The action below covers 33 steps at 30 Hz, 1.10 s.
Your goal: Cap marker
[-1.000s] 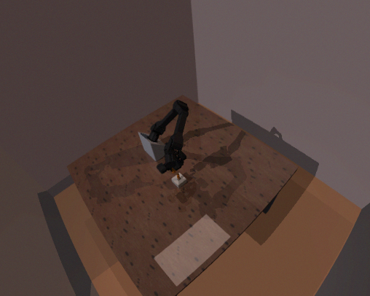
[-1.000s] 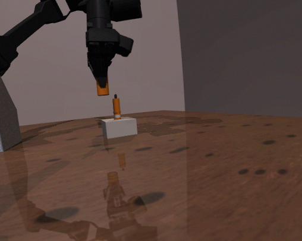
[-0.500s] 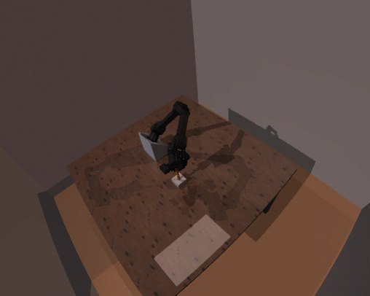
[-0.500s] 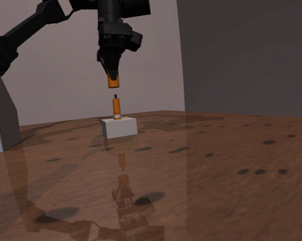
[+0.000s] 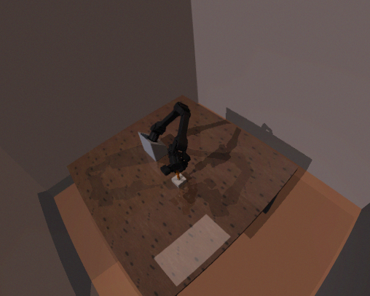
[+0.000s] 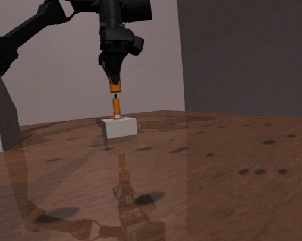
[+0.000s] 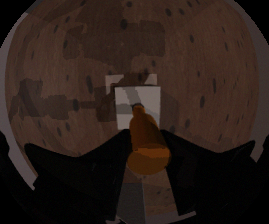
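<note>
Directly above the marker (image 6: 116,107), clear of its tip, hangs the cap (image 6: 115,86). Gripper (image 6: 114,79) fingers clamp the cap. Marker stands upright in the block (image 6: 120,127).

The arm (image 6: 26,27) is matte black with angular, boxy links; above the gripper (image 6: 115,80), whose dark fingers taper to a narrow wedge, sits a blocky wrist housing.

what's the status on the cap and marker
Gripper shut on orange cap. Cap directly above marker, small gap, not on. Marker upright in holder block. Nothing between.
</note>
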Available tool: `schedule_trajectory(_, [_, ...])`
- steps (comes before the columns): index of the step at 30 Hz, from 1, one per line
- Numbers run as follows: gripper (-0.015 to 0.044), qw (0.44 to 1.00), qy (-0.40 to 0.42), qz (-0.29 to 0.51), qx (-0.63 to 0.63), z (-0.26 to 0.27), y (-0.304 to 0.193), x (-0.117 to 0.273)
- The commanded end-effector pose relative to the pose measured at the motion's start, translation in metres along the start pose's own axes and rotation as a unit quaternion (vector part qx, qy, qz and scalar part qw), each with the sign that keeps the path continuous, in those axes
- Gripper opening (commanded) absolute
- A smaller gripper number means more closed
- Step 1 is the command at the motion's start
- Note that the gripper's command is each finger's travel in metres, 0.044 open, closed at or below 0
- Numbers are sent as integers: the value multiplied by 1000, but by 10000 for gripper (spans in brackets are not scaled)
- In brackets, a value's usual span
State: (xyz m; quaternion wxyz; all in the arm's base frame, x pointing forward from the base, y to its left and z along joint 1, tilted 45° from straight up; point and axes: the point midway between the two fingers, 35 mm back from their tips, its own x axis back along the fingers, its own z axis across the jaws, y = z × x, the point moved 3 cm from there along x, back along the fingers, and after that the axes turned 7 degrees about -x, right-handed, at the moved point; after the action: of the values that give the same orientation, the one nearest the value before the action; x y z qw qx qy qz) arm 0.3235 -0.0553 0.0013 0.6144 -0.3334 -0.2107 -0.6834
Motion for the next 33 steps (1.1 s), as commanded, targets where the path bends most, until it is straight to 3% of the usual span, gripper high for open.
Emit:
schedule_trajectory(1, [0,1000,2,1,-2,0,0,-8])
schedule_trajectory(33, [0,1000,3,1,-2,1,-1,-50])
